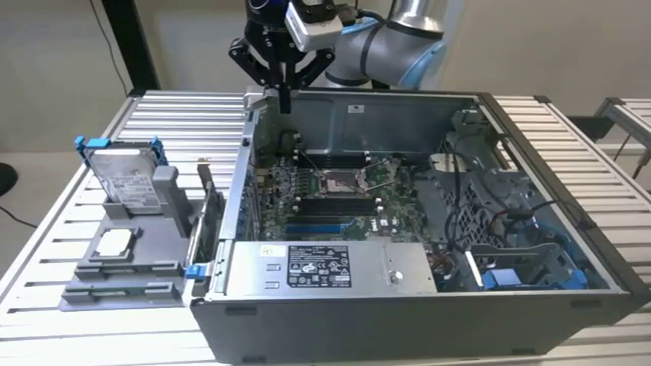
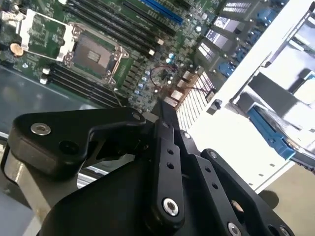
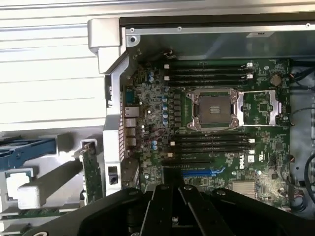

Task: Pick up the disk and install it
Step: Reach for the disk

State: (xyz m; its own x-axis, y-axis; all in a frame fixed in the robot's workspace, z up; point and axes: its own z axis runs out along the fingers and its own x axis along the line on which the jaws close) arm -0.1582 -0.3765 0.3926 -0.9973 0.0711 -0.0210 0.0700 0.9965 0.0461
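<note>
Gripper [image 1: 285, 105] hangs above the rear rim of the open computer case [image 1: 407, 122], fingers pressed together and, as far as I can tell, holding nothing. The disk [image 1: 124, 177] stands upright in a grey holder [image 1: 173, 200] outside the case, off its wall on the exterior view's left.

Risks:
- Descending here could strike the case rim or the motherboard [image 1: 315, 198].
- Fingers this narrow cannot straddle the disk.

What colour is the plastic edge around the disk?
Bright blue; the disk stands in its grey holder, clearest in the exterior view.
</note>
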